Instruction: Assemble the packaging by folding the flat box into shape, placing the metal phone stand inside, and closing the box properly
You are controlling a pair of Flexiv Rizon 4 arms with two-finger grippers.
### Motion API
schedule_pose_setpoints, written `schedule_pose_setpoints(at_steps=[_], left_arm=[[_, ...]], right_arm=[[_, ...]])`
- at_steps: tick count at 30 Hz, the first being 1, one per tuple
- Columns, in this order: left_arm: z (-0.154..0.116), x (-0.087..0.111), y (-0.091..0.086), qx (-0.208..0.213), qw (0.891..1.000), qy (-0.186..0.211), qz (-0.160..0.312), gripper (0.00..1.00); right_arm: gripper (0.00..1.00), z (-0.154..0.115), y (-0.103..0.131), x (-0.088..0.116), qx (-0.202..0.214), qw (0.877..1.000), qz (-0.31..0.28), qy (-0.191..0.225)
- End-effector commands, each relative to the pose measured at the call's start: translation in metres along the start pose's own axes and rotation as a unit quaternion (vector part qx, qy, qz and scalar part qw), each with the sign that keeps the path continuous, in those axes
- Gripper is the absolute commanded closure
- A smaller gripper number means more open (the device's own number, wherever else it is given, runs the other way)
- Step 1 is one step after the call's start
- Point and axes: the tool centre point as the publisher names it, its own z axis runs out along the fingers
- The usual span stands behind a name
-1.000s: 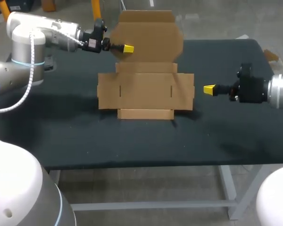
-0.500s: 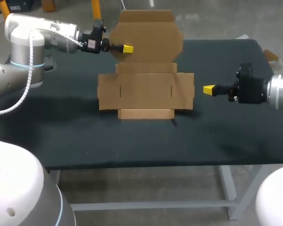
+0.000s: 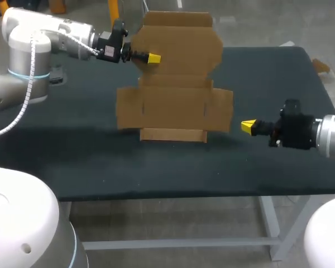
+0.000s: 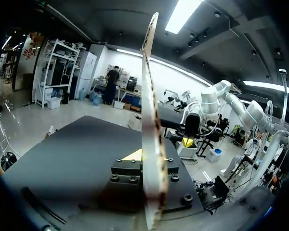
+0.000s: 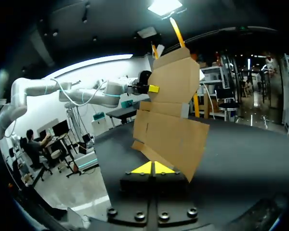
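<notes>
Flat box [image 3: 176,106], clamped by left pincer [image 3: 153,58]

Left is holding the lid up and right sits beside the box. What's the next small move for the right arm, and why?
Probably ease the right gripper in under the edge of the right side flap to fold it up. The left gripper is shut on the raised lid panel, that flap is unfolded, and the right gripper sits shut, clear of the cardboard.

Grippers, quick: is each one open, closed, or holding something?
Left gripper: closed on the upright flap of the cardboard box.
Right gripper: closed, holding nothing.
</notes>
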Motion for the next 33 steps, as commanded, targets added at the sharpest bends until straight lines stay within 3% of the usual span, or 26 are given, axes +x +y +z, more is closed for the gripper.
schedule_pose_setpoints(at_steps=[1,14,20,33], left_arm=[[-0.001,0.02,-0.002,-0.001,1.0,-0.031,0.004,1.0],[0.001,0.041,-0.017,0.014,1.0,-0.025,0.004,1.0],[0.003,0.044,-0.02,0.025,0.999,-0.019,-0.02,1.0],[0.002,0.039,-0.009,0.02,0.999,0.004,-0.038,1.0]], right_arm=[[1.0,-0.011,-0.009,0.013,-0.01,1.0,-0.003,-0.014],[1.0,-0.013,-0.032,0.026,-0.003,1.0,-0.011,-0.027],[1.0,-0.008,-0.039,0.032,0.003,0.999,-0.02,-0.031],[1.0,0.009,-0.05,0.04,0.005,0.999,-0.022,-0.03]])
